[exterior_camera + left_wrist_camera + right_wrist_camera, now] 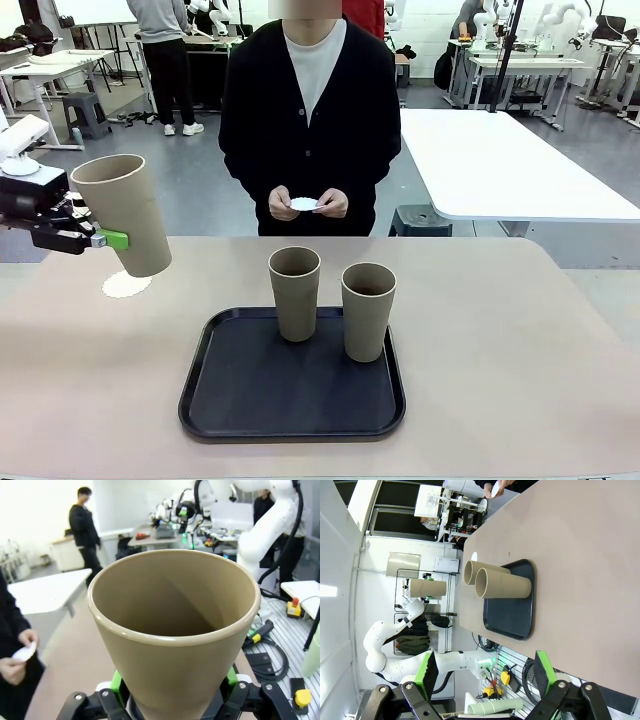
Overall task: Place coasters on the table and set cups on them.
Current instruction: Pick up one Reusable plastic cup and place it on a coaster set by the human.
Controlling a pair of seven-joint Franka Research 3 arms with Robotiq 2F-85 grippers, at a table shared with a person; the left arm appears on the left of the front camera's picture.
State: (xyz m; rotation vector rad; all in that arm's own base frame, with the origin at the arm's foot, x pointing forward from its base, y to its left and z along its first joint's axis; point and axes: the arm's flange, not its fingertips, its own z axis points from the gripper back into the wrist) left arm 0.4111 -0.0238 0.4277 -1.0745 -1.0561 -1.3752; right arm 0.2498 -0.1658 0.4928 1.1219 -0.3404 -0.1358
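Cup [122, 205], matte taupe and tapered, in left gripper's [112, 240] green-padded clamp above scalloped white coaster [124, 287]; right gripper [485, 672] wide.

Research lab, white worktables [520, 160], cluttered equipment benches [155, 536]

Bright, even overhead room light, soft shadows; wrist views bend at edges.

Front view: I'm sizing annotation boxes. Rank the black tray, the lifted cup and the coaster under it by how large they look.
1. The black tray
2. The lifted cup
3. The coaster, clearly smallest, though the cup hides part of it.
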